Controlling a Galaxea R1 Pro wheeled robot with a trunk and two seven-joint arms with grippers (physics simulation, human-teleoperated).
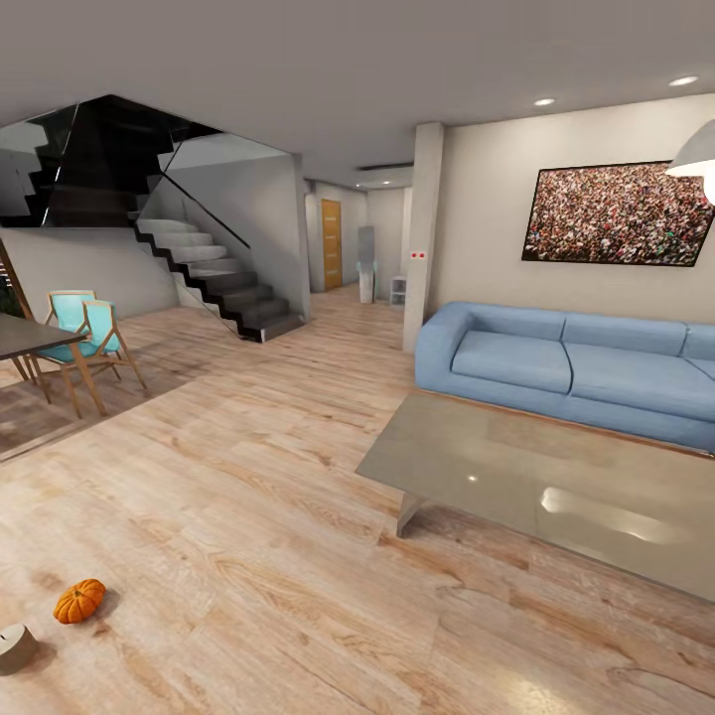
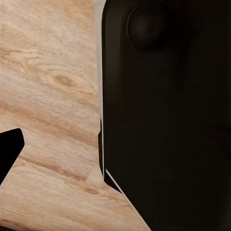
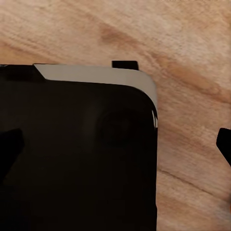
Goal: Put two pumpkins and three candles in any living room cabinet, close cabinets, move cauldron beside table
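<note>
The head view looked across a living room with a pale wood floor (image 1: 248, 556). One pumpkin (image 1: 79, 600) lay on the floor at the near left, and just beside it, close to the picture's edge and partly cut off, stood one squat candle (image 1: 15, 647). The two were near each other but apart. Both sat out in the open, well away from any furniture, so each would probably have to be picked off the floor and carried to a cabinet.

A low glossy table (image 1: 556, 487) stood to the right, in front of a blue sofa (image 1: 566, 367). By the task, this table was a likely mark for the cauldron. Farther left were a dark staircase (image 1: 214, 283) and two teal chairs (image 1: 84, 333) by a dining table (image 1: 25, 338).

Both wrist views looked down at the floor past a large black body of the robot itself, which suggested that the arms hung tucked at its sides, a sensible posture for driving. Dark slivers at the edges of those views may have been finger parts, but whether either pair of jaws stood apart or together could not be told.

The robot seemed to be between grasps, judging where to go.
</note>
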